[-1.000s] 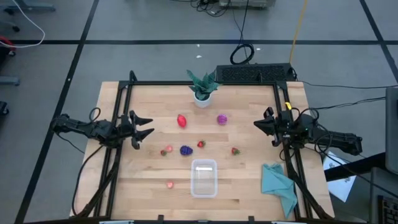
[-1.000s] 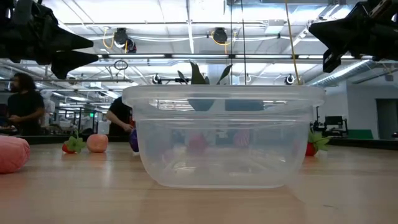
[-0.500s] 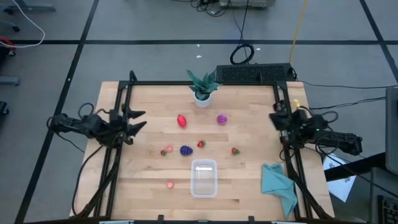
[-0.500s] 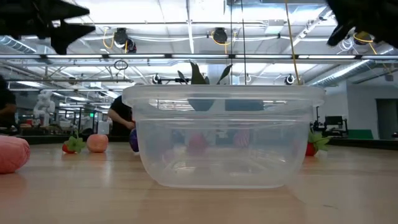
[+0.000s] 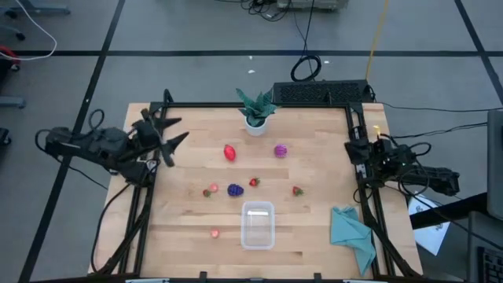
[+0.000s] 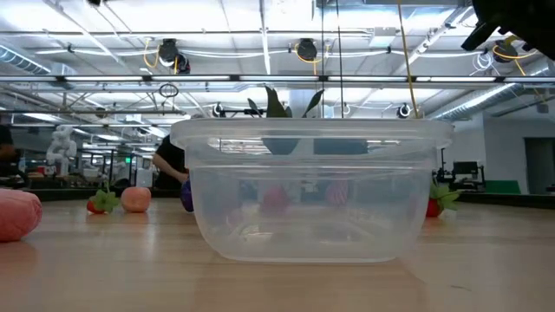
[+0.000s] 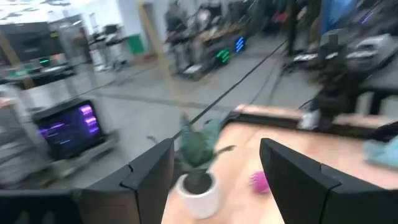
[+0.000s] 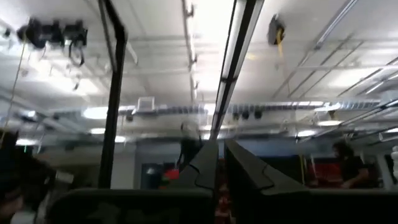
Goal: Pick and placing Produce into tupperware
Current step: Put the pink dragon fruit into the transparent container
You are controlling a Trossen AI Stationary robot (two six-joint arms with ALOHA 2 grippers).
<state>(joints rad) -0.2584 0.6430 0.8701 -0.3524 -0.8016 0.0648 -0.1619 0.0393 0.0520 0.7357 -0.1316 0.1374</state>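
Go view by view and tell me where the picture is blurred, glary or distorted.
High view: sharp, evenly lit, soft shadows on the table. Low view: the tupperware fills the middle of the frame, and produce seen through its clear wall is smeared; ceiling lights glare. Left wrist view: motion-blurred, the potted plant soft. Right wrist view: aimed at bright ceiling lights, the fingers dark against them.

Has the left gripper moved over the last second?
Yes. In the high view the left gripper has pulled back toward the table's left edge and swung up toward the far side, farther from the red fruit.
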